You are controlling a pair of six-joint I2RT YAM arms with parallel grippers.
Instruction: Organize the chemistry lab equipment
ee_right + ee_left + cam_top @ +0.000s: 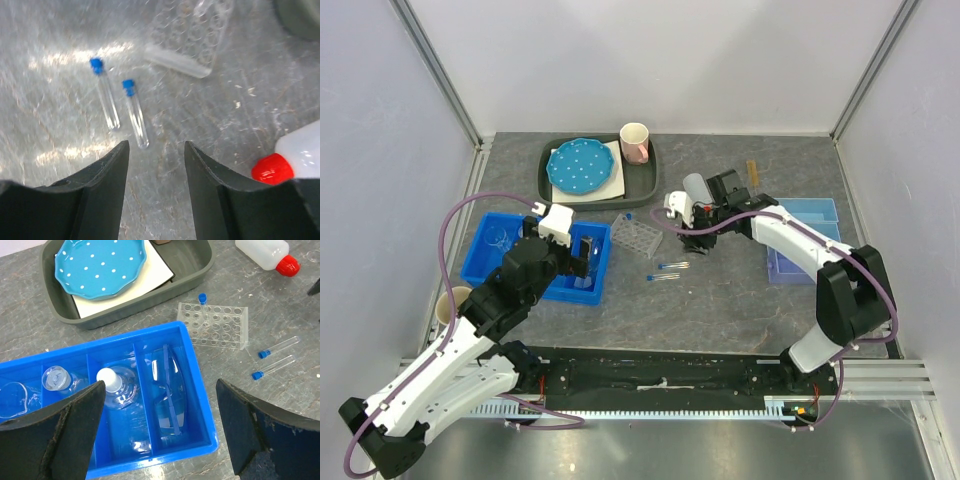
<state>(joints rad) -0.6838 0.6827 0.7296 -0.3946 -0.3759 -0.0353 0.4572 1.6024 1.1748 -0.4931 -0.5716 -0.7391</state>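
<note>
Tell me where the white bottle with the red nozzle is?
In the left wrist view, the squeeze bottle lies on its side at the top right, just beyond the tube rack.

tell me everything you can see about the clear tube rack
The tube rack is a clear plastic block with a grid of round holes, standing flat on the grey table close by the blue bin's far right corner; whether they touch is unclear. One blue-capped tube stands upright in a hole at its left end; the other holes look empty.
</note>
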